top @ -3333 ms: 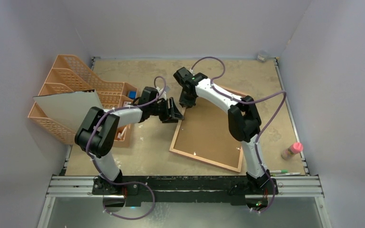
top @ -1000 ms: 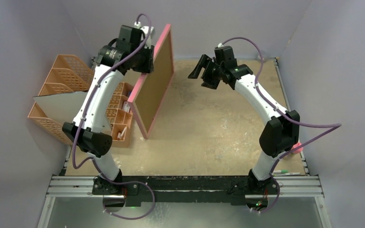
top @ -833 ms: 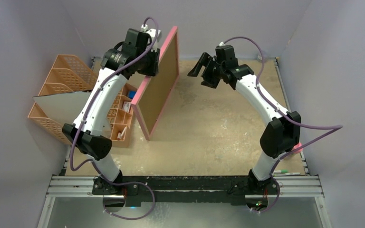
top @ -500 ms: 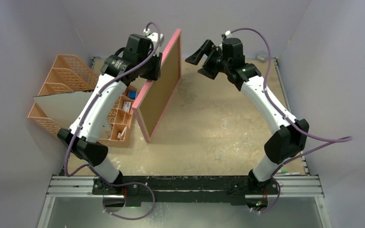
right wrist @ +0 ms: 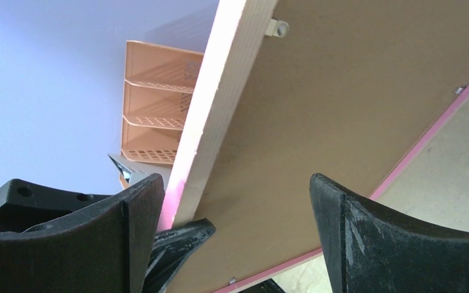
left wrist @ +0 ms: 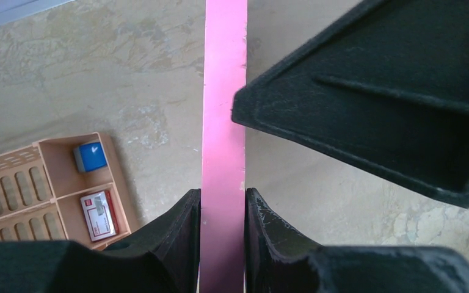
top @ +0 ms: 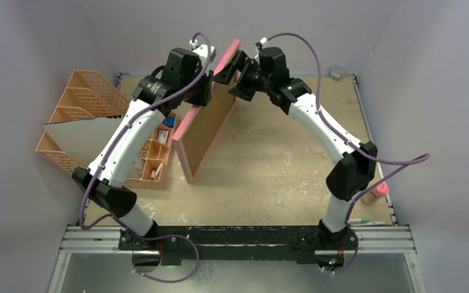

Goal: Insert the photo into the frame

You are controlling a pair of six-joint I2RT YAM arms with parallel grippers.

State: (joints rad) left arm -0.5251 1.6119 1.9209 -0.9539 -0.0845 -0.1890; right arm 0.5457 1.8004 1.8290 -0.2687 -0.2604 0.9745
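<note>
Fingers (left wrist: 180,235) of left gripper (left wrist: 223,204) clenched on the pink edge of the frame (top: 210,125), one on each side. Frame stands on its lower edge on the table (top: 269,165), around 11 o'clock in the top view, tilted, brown back facing 3 o'clock. Right gripper (right wrist: 235,183) spread wide at the frame's top corner, tan rim just beside one finger; contact unclear. Orange organizer (top: 88,91) at 9 o'clock, pink-capped bottle (top: 375,193) at 4 o'clock.
</note>
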